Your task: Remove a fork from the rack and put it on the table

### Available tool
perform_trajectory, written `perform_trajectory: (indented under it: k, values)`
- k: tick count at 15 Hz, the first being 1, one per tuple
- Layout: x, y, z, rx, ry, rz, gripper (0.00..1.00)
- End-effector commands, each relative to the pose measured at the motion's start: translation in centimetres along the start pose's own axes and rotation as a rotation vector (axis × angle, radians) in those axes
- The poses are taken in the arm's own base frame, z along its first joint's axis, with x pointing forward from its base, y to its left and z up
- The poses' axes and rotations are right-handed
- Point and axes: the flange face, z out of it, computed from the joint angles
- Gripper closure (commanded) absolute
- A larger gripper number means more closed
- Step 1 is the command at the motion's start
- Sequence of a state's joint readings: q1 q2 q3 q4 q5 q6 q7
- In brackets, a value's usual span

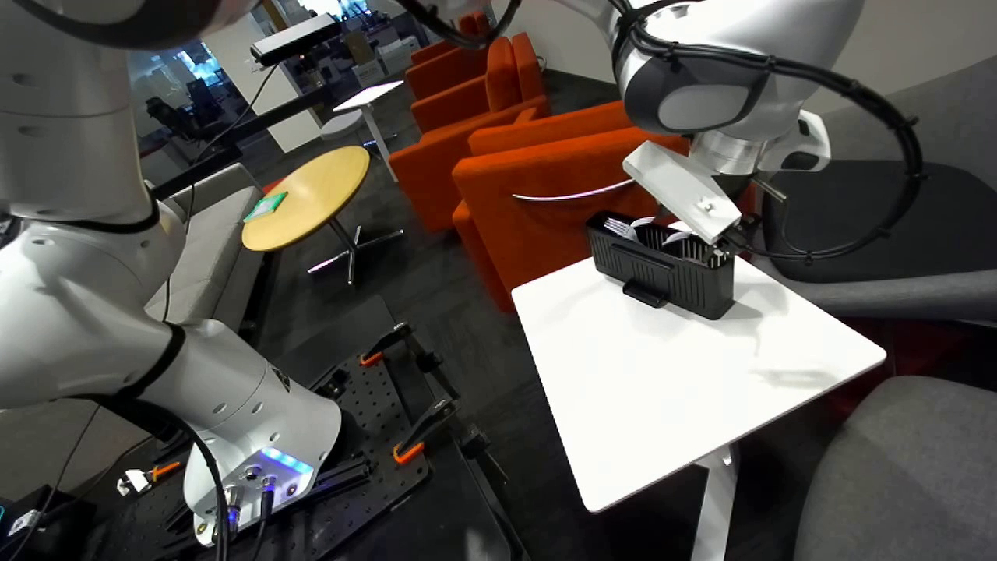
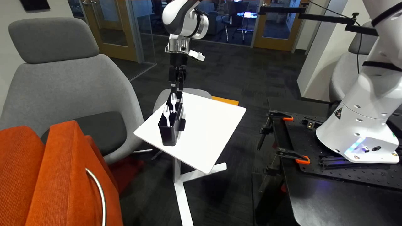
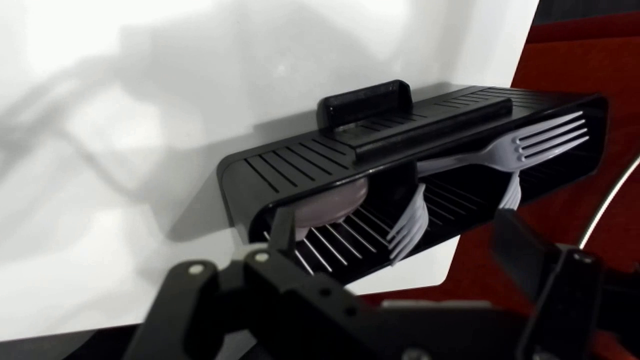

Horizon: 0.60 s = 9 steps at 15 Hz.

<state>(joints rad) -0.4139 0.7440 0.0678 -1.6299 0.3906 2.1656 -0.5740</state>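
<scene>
The black slotted rack (image 1: pixel 662 273) (image 2: pixel 169 135) (image 3: pixel 295 167) stands on the white table (image 1: pixel 639 389) (image 2: pixel 209 125) (image 3: pixel 200 30) near its edge. In the wrist view it holds a pale fork (image 3: pixel 502 152) leaning to one end, a middle fork (image 3: pixel 411 225) with its tines up, and a third fork (image 3: pixel 511 192) partly hidden behind a finger. A rounded pale utensil (image 3: pixel 332 202) lies in the near compartment. Two forks, one leaning (image 2: pixel 166 113) and one farther back (image 2: pixel 173 99), show in an exterior view. My gripper (image 1: pixel 726 243) (image 2: pixel 177 86) (image 3: pixel 397 227) is open and empty just above the rack; the middle fork appears between its fingers.
Orange armchairs (image 1: pixel 561 179) (image 2: pixel 62 175) and grey chairs (image 1: pixel 903 467) (image 2: pixel 75 81) stand close around the table. The robot's black base bench (image 1: pixel 374 413) (image 2: pixel 333 194) has clamps at its edge. A round wooden table (image 1: pixel 311 195) is farther off.
</scene>
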Motion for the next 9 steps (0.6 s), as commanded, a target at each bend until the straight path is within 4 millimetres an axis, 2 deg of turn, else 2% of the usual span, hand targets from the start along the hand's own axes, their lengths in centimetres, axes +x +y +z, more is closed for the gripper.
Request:
perform_trajectory:
  k: [1, 9]
  values:
    - [0.63, 0.05, -0.37, 0.065, 0.005, -0.04, 0.0]
    - [1.4, -0.92, 0.52, 0.099, -0.006, -0.088, 0.0]
